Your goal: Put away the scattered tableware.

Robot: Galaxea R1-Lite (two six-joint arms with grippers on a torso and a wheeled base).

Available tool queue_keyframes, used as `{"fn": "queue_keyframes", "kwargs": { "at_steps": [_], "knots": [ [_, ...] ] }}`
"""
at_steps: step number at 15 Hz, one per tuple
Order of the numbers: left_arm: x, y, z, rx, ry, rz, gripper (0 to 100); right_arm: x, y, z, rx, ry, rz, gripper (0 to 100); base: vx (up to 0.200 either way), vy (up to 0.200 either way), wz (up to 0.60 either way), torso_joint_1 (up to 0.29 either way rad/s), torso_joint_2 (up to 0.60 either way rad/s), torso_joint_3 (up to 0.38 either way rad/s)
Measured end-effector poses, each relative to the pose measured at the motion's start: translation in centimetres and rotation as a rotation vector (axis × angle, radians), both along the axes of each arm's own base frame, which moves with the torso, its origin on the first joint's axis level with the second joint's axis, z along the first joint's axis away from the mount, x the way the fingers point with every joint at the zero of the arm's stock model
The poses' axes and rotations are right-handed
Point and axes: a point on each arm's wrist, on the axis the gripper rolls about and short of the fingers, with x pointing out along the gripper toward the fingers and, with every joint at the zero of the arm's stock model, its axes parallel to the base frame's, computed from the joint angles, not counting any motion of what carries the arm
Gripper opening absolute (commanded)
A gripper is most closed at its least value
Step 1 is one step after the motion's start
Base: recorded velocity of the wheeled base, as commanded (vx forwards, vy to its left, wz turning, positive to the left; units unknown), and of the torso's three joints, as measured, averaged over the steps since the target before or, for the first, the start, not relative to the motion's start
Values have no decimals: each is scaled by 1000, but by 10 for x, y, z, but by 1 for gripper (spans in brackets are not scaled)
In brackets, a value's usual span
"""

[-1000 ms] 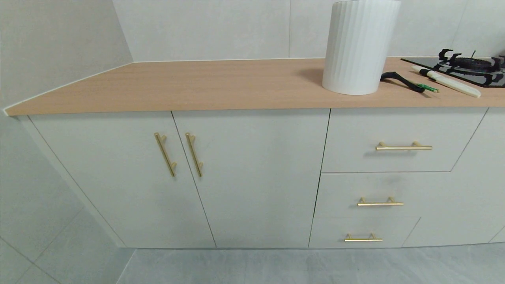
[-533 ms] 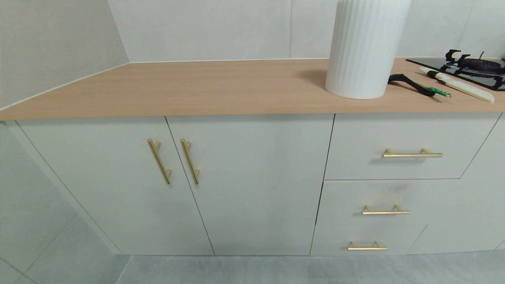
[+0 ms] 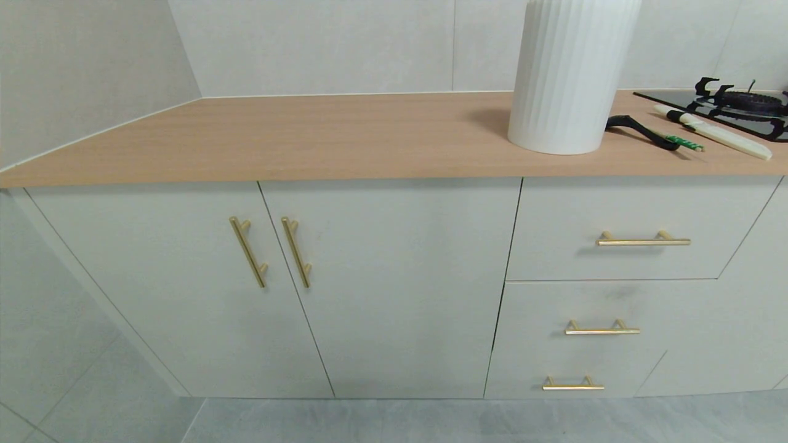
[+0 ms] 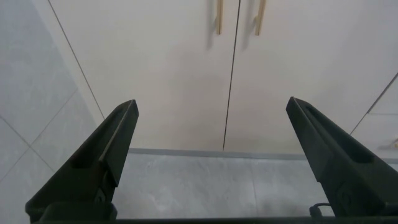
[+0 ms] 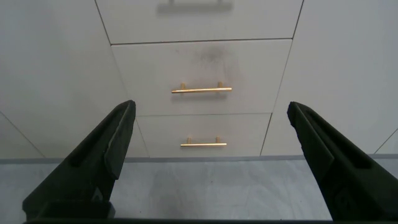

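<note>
- Nearest, down by the grey floor (image 4: pixel 186 186): left gripper (image 4: pixel 211 109), fingers spread wide apart, nothing between them, facing the pair of cupboard doors (image 4: pixel 180 74).
- Alongside at about the same low height: right gripper (image 5: pixel 211 107), likewise wide open and empty, facing the stack of drawers (image 5: pixel 202 74).
- On the cupboard doors, two upright gold bar handles (image 3: pixel 248 251), close together on either side of the seam between the doors.
- To the right of the doors, three drawers one above another, each shut, each with a level gold bar; the top drawer's bar (image 3: pixel 643 241) the longest.
- Above the cabinet front, a wooden countertop (image 3: pixel 277 135), running back to a tiled wall.
- On the countertop's right part, over the top drawer: tall white ribbed jar (image 3: pixel 569 74), upright.
- Just right of the jar, lying flat: black-handled tool (image 3: pixel 643 131) with a green end, perhaps a peeler, too small to tell for sure.
- Just right of that tool and a little farther back: pale knife (image 3: pixel 714 132), flat on the countertop, its handle end towards the stove.
- Farthest right, at the back: black stove (image 3: pixel 739 104) with a burner grate.
</note>
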Motion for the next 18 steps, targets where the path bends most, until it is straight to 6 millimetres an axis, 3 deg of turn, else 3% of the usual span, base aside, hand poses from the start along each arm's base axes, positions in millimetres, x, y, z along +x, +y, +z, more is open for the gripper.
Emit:
{"fn": "queue_keyframes", "kwargs": {
  "at_steps": [12,15,18],
  "knots": [
    [0,0,0,0,0,0,100,0,0,4,-10,5,15,100,0,0,0,0,0,0],
    [0,0,0,0,0,0,100,-2,1,53,22,-48,81,100,0,0,0,0,0,0],
    [0,0,0,0,0,0,100,28,2,90,13,90,124,100,0,0,0,0,0,0]
  ]
}}
